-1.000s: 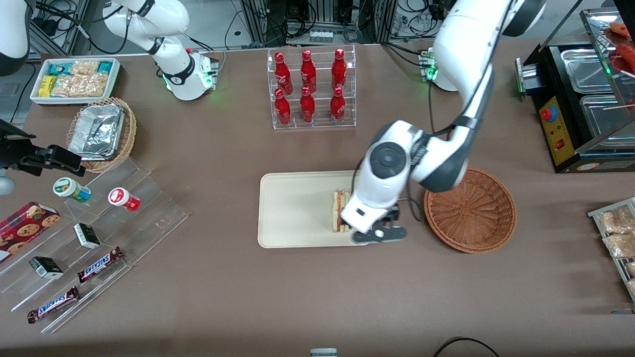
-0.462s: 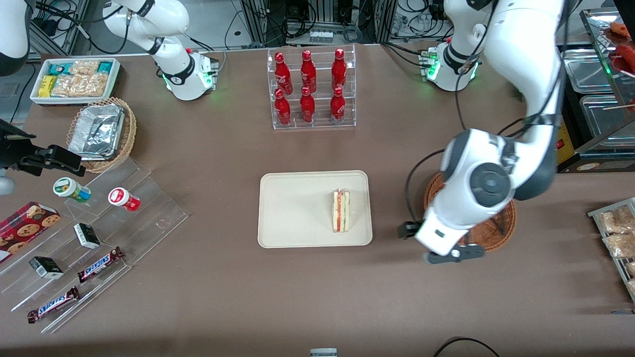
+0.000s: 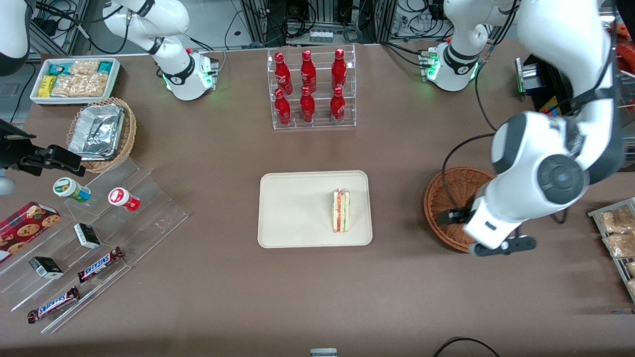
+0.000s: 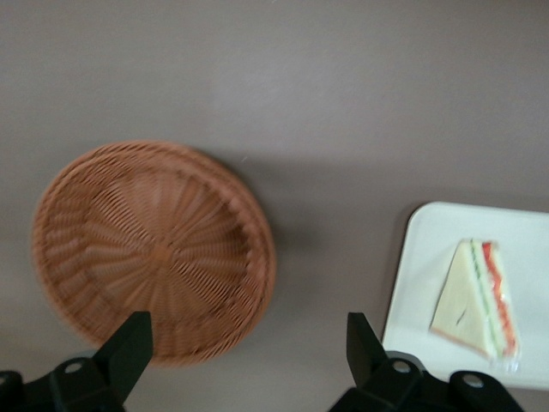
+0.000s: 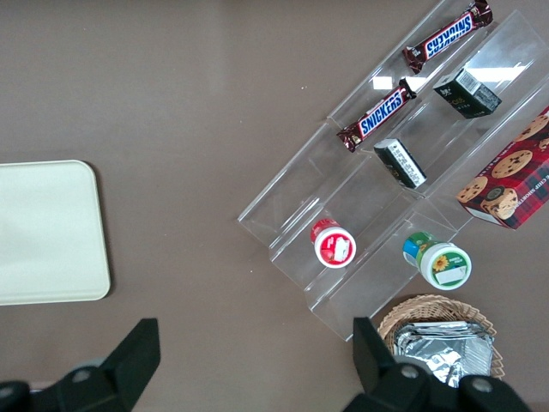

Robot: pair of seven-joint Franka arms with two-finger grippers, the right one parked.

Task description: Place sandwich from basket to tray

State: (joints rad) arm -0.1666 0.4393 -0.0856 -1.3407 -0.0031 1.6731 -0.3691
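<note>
Sandwich (image 3: pixel 341 210) wedge on my tray (image 3: pixel 292 208), right of centre.
Gripper (image 4: pixel 244 356) spread, empty, above woven wicker basket (image 3: pixel 449 201); red-green filling shows.

A robotics lab staged as a snack counter: white robot arm bases (image 3: pixel 188 74) are bolted to a brown table (image 3: pixel 223 153) w/ cable bundles & equipment racks at its edge. Shop-style stock fills it, incl. a clear rack of red bottles (image 3: pixel 311 89), tiered acrylic shelves (image 3: pixel 99 233) w/ candy bars (image 3: pixel 99 264), & a hot-food warmer (image 3: pixel 580 99).
</note>
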